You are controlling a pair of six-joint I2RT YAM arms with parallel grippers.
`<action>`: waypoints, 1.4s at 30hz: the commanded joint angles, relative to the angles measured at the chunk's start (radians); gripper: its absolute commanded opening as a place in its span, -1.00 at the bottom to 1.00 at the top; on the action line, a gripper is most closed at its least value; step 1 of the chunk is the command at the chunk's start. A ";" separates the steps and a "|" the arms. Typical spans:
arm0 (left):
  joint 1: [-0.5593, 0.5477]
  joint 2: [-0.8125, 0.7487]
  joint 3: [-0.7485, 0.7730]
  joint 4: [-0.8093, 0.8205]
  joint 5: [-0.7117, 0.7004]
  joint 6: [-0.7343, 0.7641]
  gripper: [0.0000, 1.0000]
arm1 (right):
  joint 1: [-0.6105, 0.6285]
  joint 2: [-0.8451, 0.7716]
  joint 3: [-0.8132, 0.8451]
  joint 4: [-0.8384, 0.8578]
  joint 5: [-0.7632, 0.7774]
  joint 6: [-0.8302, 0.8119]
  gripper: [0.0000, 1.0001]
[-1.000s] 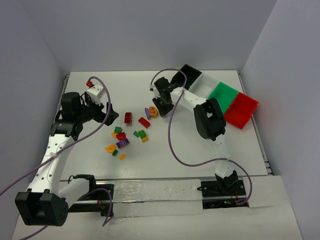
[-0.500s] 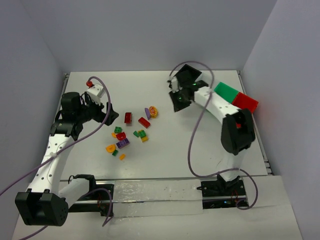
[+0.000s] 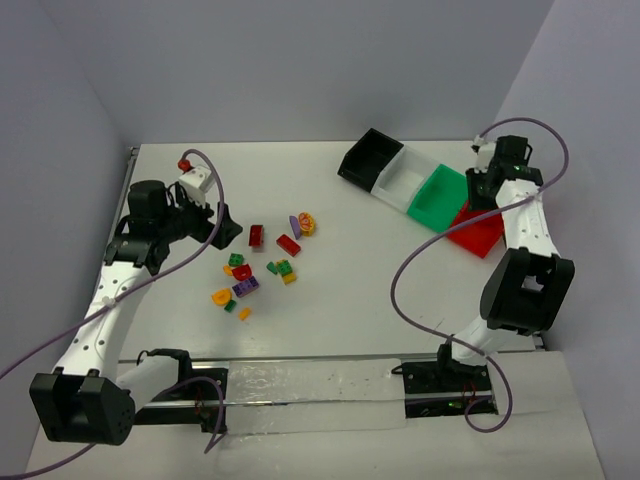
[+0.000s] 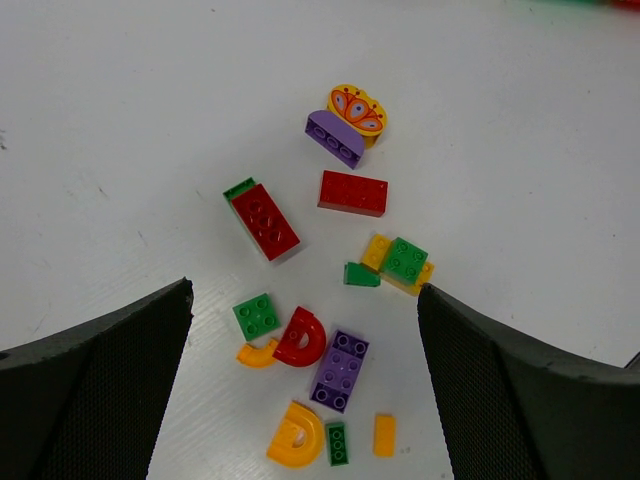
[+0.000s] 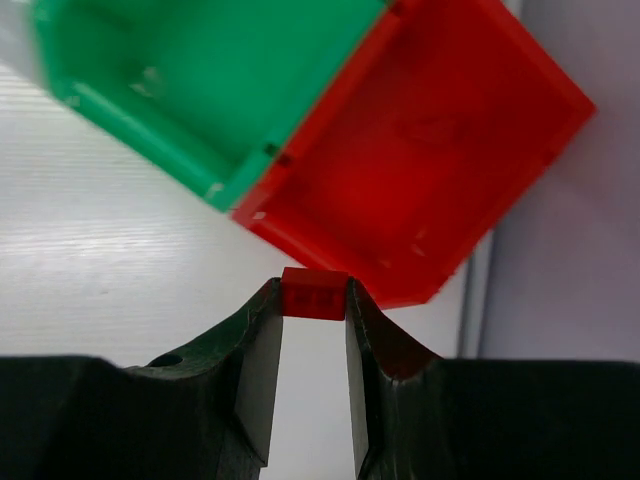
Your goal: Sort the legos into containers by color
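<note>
Trouble, if it comes, lies in the release. The right gripper pinches a small red plastic brick at its very tips, jaws narrowed onto it. In the wrist view that brick hangs at the near rim of the red open plastic bin, not plainly over its hollow (the angle may deceive, so I cannot tell how far inboard it sits). Let go here, it could strike the rim and bounce onto the smooth white tabletop, or skip into the green bin joined alongside. The left gripper hangs wide open and empty above the loose coloured bricks. Plain pale walls close three sides, the right one just beside the red bin.
</note>
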 commanded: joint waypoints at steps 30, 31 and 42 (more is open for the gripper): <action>-0.018 -0.030 0.029 0.045 -0.070 -0.029 0.98 | 0.682 0.134 0.107 0.112 -0.127 0.236 0.50; -0.018 -0.035 0.030 0.044 -0.079 -0.032 0.98 | 0.756 0.161 0.123 0.126 -0.116 0.231 0.55; 0.018 -0.042 0.035 0.058 -0.040 -0.074 0.99 | 0.967 0.426 0.341 0.122 -0.181 0.211 0.55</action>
